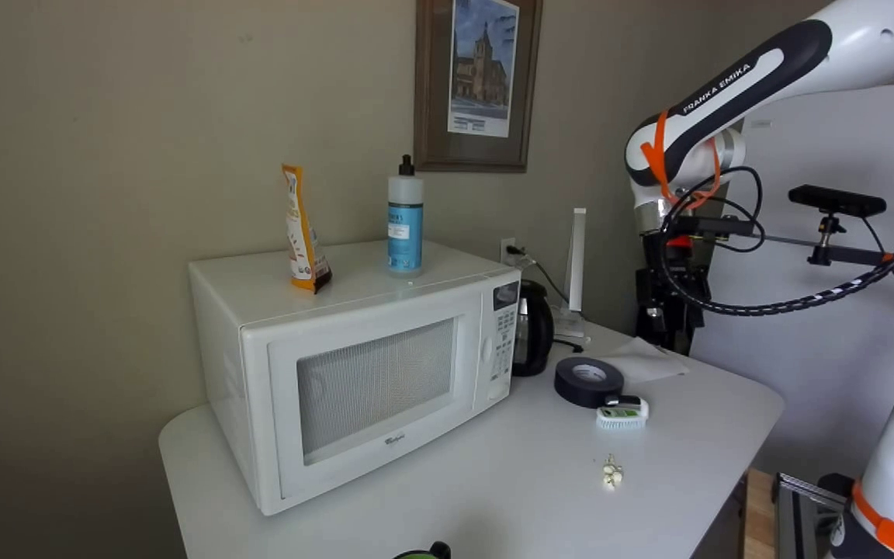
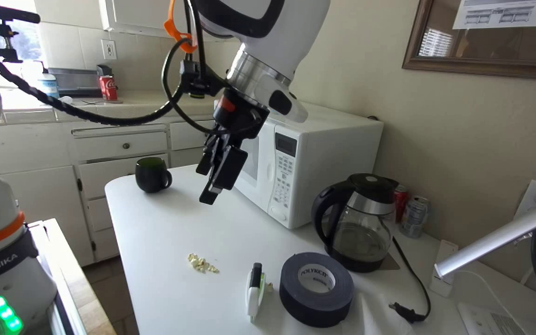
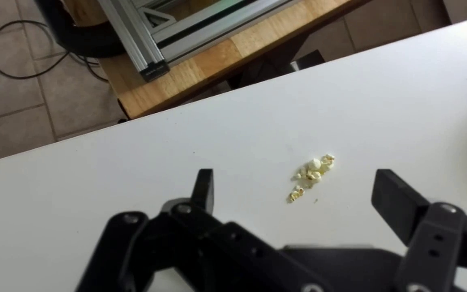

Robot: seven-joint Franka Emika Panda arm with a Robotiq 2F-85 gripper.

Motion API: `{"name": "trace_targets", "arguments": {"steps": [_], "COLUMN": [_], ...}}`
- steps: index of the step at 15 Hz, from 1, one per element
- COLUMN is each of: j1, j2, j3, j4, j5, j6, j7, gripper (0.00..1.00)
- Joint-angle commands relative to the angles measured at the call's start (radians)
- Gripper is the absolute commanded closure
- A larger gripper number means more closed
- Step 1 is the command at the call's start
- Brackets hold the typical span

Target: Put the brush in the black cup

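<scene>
With our end effector [image 2: 206, 184] spread and empty, we should reach for the scrub brush [image 2: 253, 295], which lies below it toward the duct tape [image 2: 312, 311].

White-green brush [image 2: 253, 295] on table [image 2: 163, 228], well apart from black cup [image 2: 150, 176], upright, green inside.

One bag [image 1: 306, 237] and one bottle [image 1: 405, 233] top one microwave [image 1: 369, 388], with one pot [image 2: 360, 228], one tape [image 2: 317, 304], one brush [image 1: 622, 414] and two cans [image 2: 414, 217] off its keypad end, one cup [image 2: 150, 177] in front.
</scene>
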Motion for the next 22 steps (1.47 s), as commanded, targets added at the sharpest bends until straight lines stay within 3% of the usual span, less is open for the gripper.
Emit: {"name": "trace_targets", "arguments": {"steps": [1,5,6,9,13,18,21,22], "j1": [0.005,0.005,0.003,0.008,0.005,0.009,0.022,0.006], "j2": [0.017,0.028,0.018,-0.028,-0.027,0.033,0.109,0.059], "j3": [-0.005,-0.005,0.003,-0.006,-0.023,-0.046,-0.049,-0.035], "j4": [0.005,0.009,0.006,-0.033,-0.076,-0.141,-0.171,-0.153], "j5": [-0.028,-0.032,-0.078,-0.172,-0.313,-0.453,-0.470,-0.442], "j6": [-0.001,-0.001,-0.012,0.036,0.152,0.412,0.600,0.514], "j7": [-0.034,-0.040,-0.044,-0.182,-0.315,-0.448,-0.536,-0.486], "gripper": [0.00,0.00,0.00,0.00,0.00,0.00,0.00,0.00]}}
